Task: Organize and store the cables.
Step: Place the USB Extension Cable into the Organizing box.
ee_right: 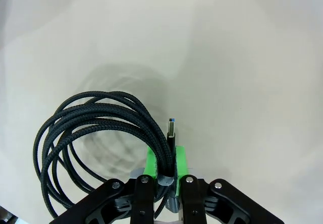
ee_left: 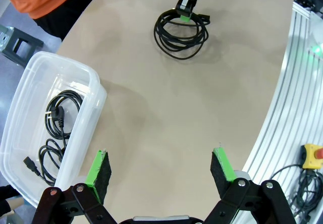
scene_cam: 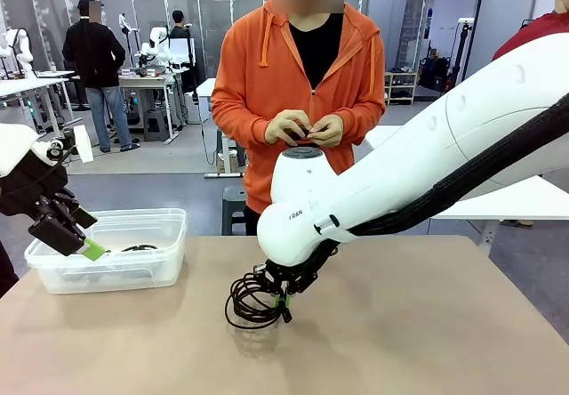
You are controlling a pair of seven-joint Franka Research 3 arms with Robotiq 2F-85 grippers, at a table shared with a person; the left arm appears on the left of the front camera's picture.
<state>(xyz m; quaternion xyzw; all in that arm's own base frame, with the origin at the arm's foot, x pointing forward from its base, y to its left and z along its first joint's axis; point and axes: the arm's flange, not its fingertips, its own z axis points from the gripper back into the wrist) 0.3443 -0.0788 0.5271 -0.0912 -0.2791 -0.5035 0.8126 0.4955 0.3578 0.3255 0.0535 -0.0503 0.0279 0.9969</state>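
A coiled black braided cable point(ee_right: 101, 108) hung just over the tan bench point(scene_cam: 427, 342), its strands pinched between the green pads point(ee_right: 180, 158) of the right pincer point(ee_right: 164, 166), which was clamped tight on them beside a plug end point(ee_right: 172, 129). Two more coiled black cables point(ee_left: 50, 114) lay inside the clear plastic bin point(ee_left: 93, 95) at the bench's left. The left pincer point(ee_left: 160, 156) hovered near the bin, jaws spread wide, holding nothing.
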